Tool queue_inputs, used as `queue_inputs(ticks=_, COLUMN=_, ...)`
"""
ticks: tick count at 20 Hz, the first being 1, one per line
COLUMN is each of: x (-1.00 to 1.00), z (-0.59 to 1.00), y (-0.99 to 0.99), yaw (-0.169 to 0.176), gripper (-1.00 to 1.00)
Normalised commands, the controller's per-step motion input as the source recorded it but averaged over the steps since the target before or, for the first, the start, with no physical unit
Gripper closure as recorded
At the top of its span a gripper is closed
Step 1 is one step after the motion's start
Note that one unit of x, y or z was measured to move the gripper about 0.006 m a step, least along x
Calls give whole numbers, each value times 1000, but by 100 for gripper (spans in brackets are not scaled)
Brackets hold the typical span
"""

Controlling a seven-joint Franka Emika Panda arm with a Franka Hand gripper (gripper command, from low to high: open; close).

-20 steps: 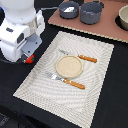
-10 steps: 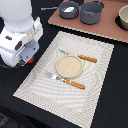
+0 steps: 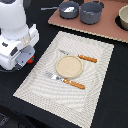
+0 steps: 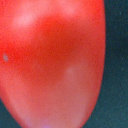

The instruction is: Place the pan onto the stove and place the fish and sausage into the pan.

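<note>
The hand of my arm (image 3: 20, 50) hangs low over the black table at the exterior view's left. A bit of the red-orange sausage (image 3: 30, 59) shows just beside it. The wrist view is filled by the sausage (image 4: 50, 60) at very close range. No fingers show in either view, so I cannot tell how the jaws stand. The grey-blue pan (image 3: 69, 10) sits on the stove (image 3: 100, 31) at its far left end, its thin handle (image 3: 48, 8) pointing to the exterior view's left. A small white piece, likely the fish (image 3: 70, 8), lies inside the pan.
A larger grey pot (image 3: 92, 12) stands on the stove next to the pan. A bowl (image 3: 123, 18) sits at the stove's right end. A striped beige placemat (image 3: 45, 82) holds a round plate (image 3: 68, 66) and two orange-handled cutlery pieces (image 3: 86, 58).
The arm has moved down and sideways over the sausage. Nothing else has moved.
</note>
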Motion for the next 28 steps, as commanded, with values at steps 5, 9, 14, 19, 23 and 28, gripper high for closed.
queue_inputs(ticks=5, x=133, z=31, y=303, yaw=0, gripper=100)
queue_inputs(ticks=9, x=179, z=0, y=295, yaw=0, gripper=100)
queue_inputs(ticks=14, x=58, z=690, y=375, yaw=0, gripper=100)
queue_inputs(ticks=19, x=-83, z=1000, y=708, yaw=4, gripper=100)
queue_inputs(ticks=23, x=-90, z=903, y=809, yaw=9, gripper=100)
queue_inputs(ticks=28, x=-91, z=462, y=976, yaw=9, gripper=100)
